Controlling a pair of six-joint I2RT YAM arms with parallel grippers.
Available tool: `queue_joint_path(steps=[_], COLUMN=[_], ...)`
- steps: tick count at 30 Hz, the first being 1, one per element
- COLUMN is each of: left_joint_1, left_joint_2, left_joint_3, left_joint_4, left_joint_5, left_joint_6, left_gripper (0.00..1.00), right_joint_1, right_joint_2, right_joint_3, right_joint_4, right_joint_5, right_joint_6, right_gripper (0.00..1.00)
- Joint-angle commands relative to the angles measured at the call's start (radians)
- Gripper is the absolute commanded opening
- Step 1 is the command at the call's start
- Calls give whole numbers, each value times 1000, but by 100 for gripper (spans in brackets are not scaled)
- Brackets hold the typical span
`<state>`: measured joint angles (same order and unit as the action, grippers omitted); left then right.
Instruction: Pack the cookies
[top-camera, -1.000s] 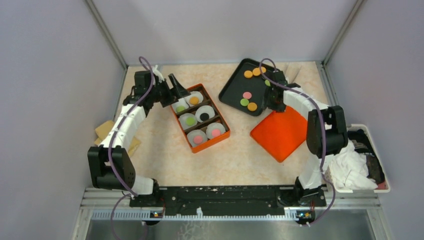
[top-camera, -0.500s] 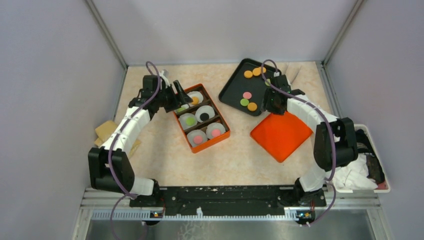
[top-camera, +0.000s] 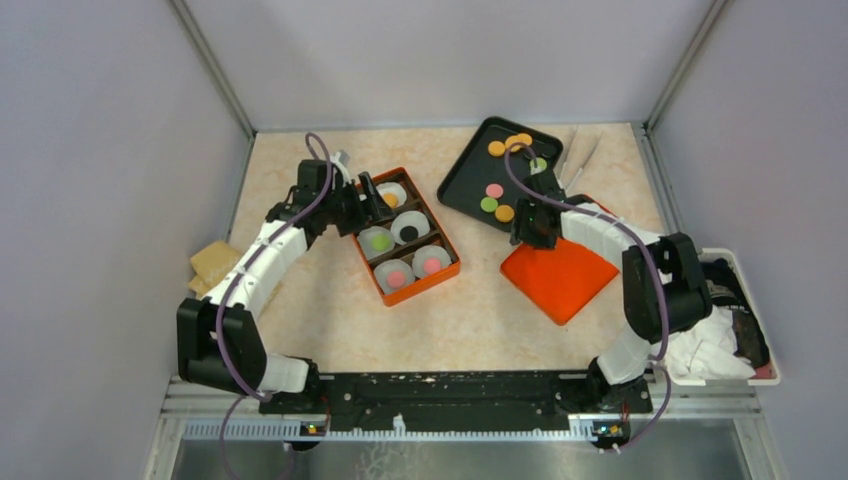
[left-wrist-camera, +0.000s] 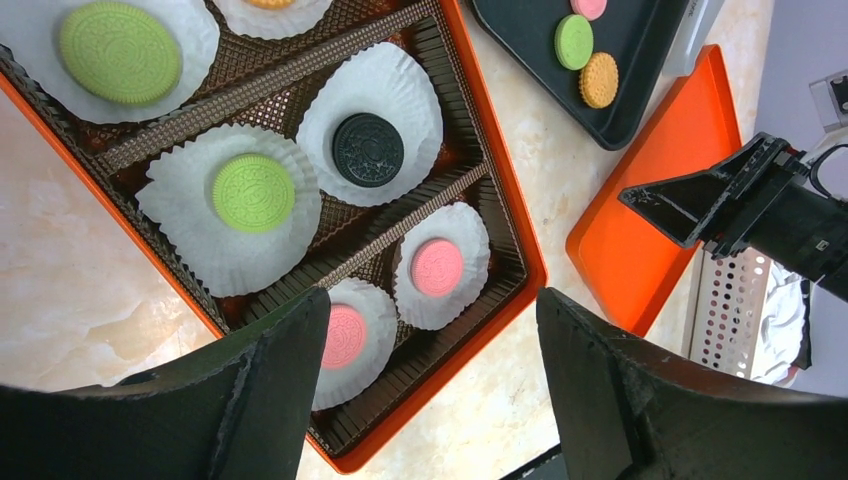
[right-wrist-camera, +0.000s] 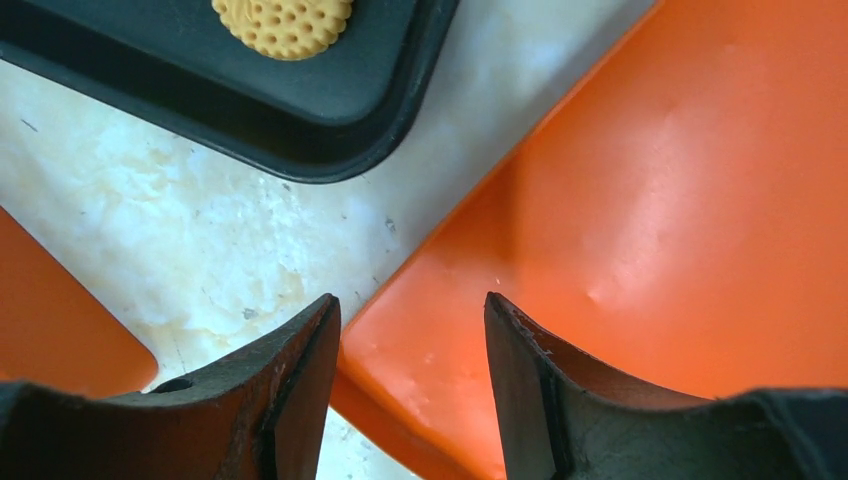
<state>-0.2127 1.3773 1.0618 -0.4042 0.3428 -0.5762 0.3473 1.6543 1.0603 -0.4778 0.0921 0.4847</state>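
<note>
The orange compartment box (top-camera: 449, 268) holds cookies in white paper cups: two green (left-wrist-camera: 254, 192), one black (left-wrist-camera: 368, 150), two pink (left-wrist-camera: 438, 267) and an orange one (top-camera: 389, 200). My left gripper (top-camera: 375, 193) hangs open and empty over the box's far half; it also shows in the left wrist view (left-wrist-camera: 432, 300). The black tray (top-camera: 462, 185) carries loose orange (top-camera: 505, 213), green (top-camera: 488, 204) and pink (top-camera: 494, 190) cookies. My right gripper (top-camera: 525, 235) is open and empty over the left corner of the orange lid (top-camera: 560, 265), just off the tray's near edge; its wrist view (right-wrist-camera: 412, 310) shows the same.
The lid (right-wrist-camera: 680, 200) lies flat right of the box. Metal tongs (top-camera: 575, 155) lie right of the tray. A white basket (top-camera: 735, 320) of cloths stands at the right edge. Tan blocks (top-camera: 215, 262) lie at the left. Walls close in three sides.
My left gripper moved right and nearer, out over the box. My right gripper drew back from the tray to the lid's left corner. Both stay open and empty.
</note>
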Motion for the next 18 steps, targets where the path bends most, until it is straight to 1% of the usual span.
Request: queue_joint_path(steps=[1, 5, 9, 10, 11, 13, 18], left_joint_1=[-5, -5, -5, -5, -5, -5, -5], left_joint_2=[-32, -28, -24, -22, -17, -9, -10], left_joint_3=[-17, -26, -33, -35, -34, -33, -33], left_joint_4=[44, 53, 68, 72, 74, 78, 80], left_joint_5=[5, 14, 25, 27, 30, 42, 51], left_joint_6=[14, 18, 18, 19, 19, 18, 24], left_gripper=[82, 83, 83, 83, 83, 83, 83], right_joint_1=[12, 13, 13, 14, 15, 16, 19], right_joint_2=[33, 100, 146, 159, 167, 185, 160], right_joint_3=[60, 114, 129, 134, 134, 132, 93], right_joint_4=[34, -6, -14, -17, -18, -22, -31], right_joint_5=[18, 32, 37, 36, 34, 34, 46], right_joint_6=[20, 18, 27, 30, 33, 40, 65], right_gripper=[55, 55, 54, 50, 44, 26, 7])
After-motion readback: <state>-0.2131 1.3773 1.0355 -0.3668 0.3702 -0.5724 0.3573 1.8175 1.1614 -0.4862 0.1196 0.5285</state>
